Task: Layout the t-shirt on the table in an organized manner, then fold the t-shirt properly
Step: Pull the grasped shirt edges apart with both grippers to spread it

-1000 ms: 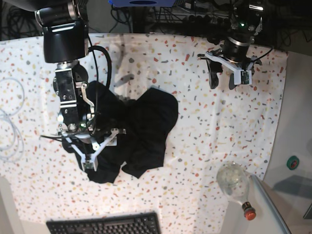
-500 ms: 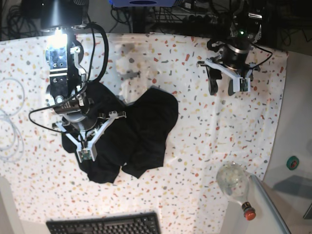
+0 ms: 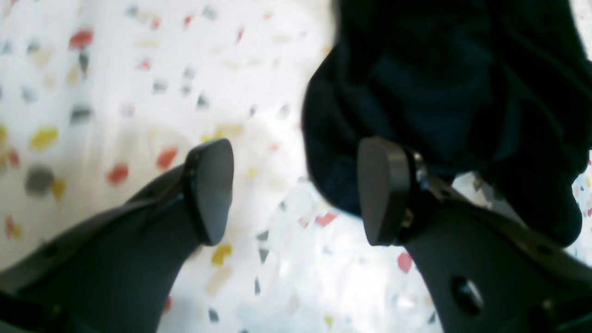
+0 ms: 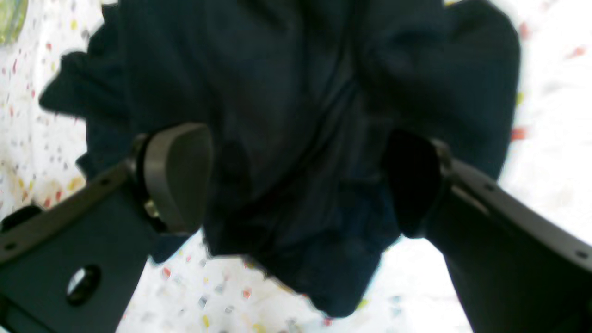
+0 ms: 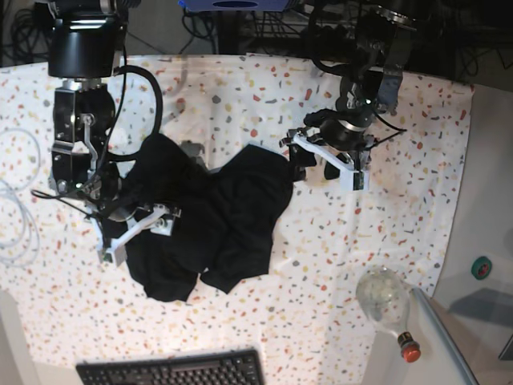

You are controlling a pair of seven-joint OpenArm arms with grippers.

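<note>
The black t-shirt lies crumpled on the speckled table. My right gripper stands open over the shirt's left part. In the right wrist view its fingers are spread wide on either side of bunched cloth, not closed on it. My left gripper is open at the shirt's right edge. In the left wrist view the shirt lies just ahead, one of the fingers overlaps its hem, and mostly bare table shows between the pads.
A clear bottle with a red cap lies at the front right near the table's edge. A black keyboard sits at the front edge. A white cable loops at the left. A green roll lies off the table.
The left arm has swung from the back right down to the shirt's right edge. The right gripper has stayed over the shirt and now stands wide open.
</note>
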